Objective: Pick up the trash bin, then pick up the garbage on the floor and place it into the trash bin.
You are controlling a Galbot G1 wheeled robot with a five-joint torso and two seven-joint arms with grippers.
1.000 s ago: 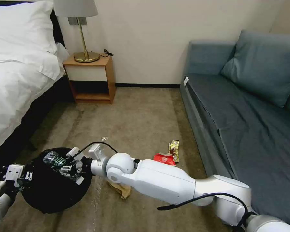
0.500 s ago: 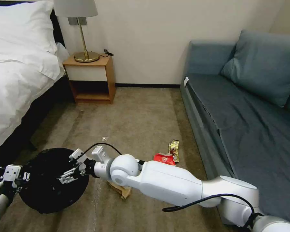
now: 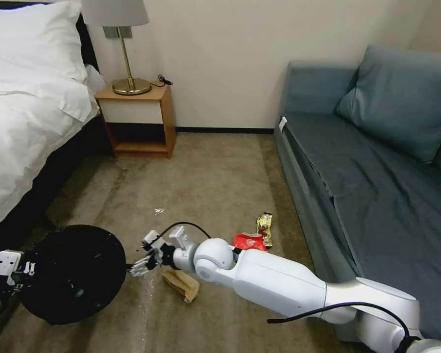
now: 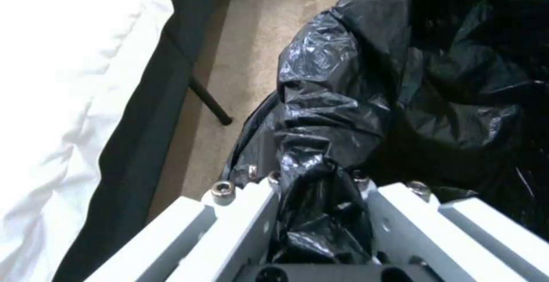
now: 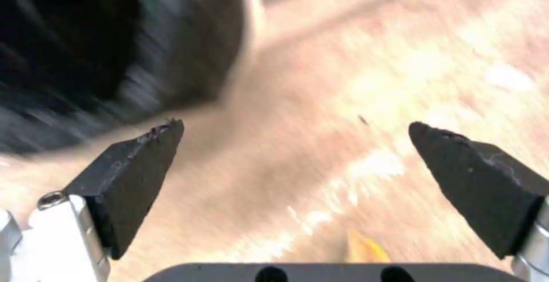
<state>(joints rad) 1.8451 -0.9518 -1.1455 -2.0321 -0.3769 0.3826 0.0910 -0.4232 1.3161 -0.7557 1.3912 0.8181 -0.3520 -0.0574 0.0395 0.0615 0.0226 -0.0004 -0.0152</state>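
- Left gripper (image 3: 19, 269): low at the robot's far left, fingers (image 4: 240, 213) clamped together.
- Right gripper (image 3: 138, 265): arm extended leftward, low, fingers (image 5: 131, 174) spread wide.

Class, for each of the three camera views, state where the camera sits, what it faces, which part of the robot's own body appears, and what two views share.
Head view: high on the robot, facing down at the carpet; the right gripper hangs beside the trash bin, above the brown paper bag.
Left wrist view: on the left arm, facing the bin's black liner; the left gripper pinches it.
Right wrist view: on the right arm, facing the carpet; its open fingers frame it.
Shared: the bin shows in all three views.
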